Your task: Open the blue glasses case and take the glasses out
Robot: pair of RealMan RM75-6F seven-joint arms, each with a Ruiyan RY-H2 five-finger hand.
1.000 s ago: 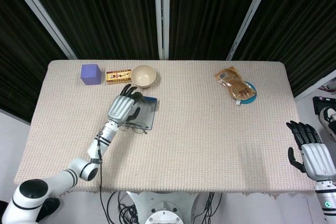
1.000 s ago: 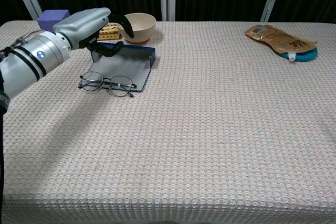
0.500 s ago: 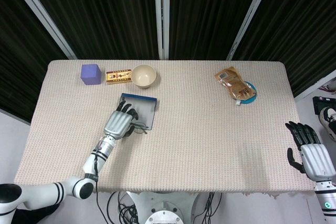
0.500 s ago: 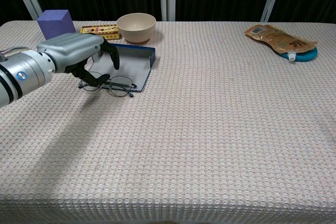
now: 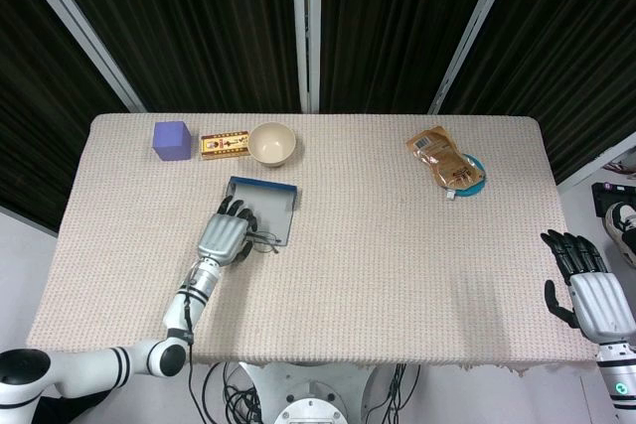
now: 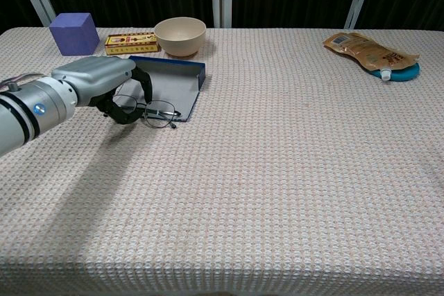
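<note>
The blue glasses case (image 5: 264,208) (image 6: 171,80) lies open and flat on the table's left half. The thin-framed glasses (image 5: 263,239) (image 6: 159,111) rest across its near edge, partly on the cloth. My left hand (image 5: 224,238) (image 6: 103,82) is low over their left lens. Its fingers (image 6: 143,82) and thumb curl around that lens; whether they pinch the frame is hidden. My right hand (image 5: 588,290) hovers by the table's near right corner with fingers apart and nothing in it, seen only in the head view.
Behind the case stand a cream bowl (image 5: 271,143) (image 6: 180,35), a yellow-red box (image 5: 224,145) (image 6: 132,42) and a purple cube (image 5: 172,140) (image 6: 73,32). A brown pouch (image 5: 443,161) (image 6: 370,50) lies on a blue disc at the far right.
My left hand has pulled back from the case's far side toward me and lowered onto the glasses' left lens. Case, glasses and right hand have stayed put.
</note>
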